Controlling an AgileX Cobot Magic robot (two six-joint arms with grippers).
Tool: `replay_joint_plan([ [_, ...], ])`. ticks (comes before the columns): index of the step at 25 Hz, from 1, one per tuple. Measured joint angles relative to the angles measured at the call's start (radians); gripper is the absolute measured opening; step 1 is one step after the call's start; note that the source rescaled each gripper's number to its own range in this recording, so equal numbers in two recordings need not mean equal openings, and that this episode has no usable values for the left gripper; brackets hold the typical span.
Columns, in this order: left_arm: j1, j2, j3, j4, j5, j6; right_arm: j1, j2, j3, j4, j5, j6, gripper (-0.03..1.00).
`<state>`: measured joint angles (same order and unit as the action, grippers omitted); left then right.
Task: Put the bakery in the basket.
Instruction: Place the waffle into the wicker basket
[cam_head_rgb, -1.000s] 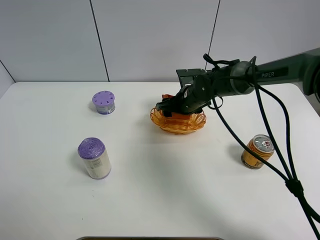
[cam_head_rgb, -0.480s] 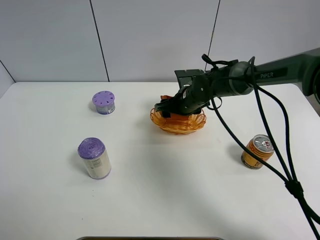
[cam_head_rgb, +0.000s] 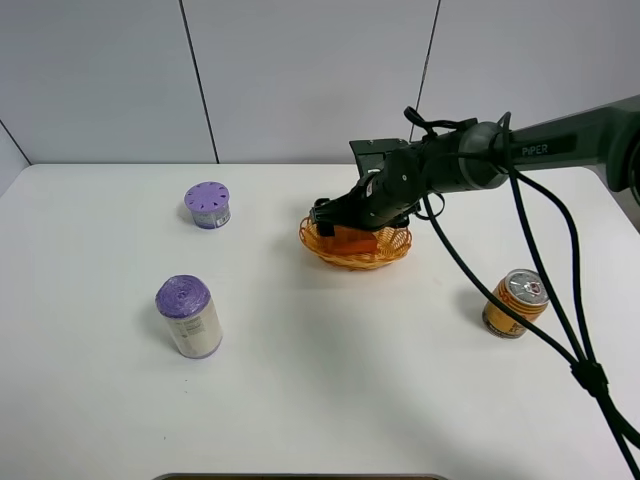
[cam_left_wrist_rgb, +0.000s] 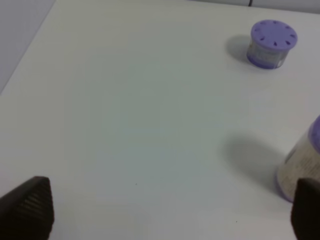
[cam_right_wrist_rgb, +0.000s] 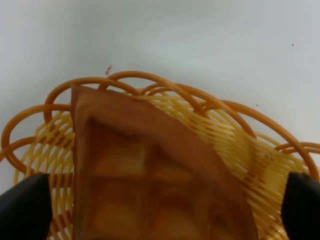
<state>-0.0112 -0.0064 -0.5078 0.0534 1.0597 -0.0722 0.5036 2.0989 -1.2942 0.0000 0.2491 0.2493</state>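
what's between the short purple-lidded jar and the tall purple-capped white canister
Only bare white table between the short purple-lidded jar and the tall purple-capped white canister, shown in the exterior high and left wrist views.

From the high camera, the right gripper hides most of the bakery and the far rim of the basket. The right wrist view cuts off the bakery's near end; the left crops the tall purple-lidded jar.
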Motion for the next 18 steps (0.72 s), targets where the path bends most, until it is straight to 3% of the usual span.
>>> replay_joint_plan([
  [4, 0.0, 0.0, 0.0, 0.0, 0.0, 0.0, 0.0, 0.0, 0.0, 0.0, 0.001, 0.0, 0.97],
  [18, 0.0, 0.0, 0.0, 0.0, 0.0, 0.0, 0.0, -0.207, 0.0, -0.033, 0.048, 0.0, 1.0],
])
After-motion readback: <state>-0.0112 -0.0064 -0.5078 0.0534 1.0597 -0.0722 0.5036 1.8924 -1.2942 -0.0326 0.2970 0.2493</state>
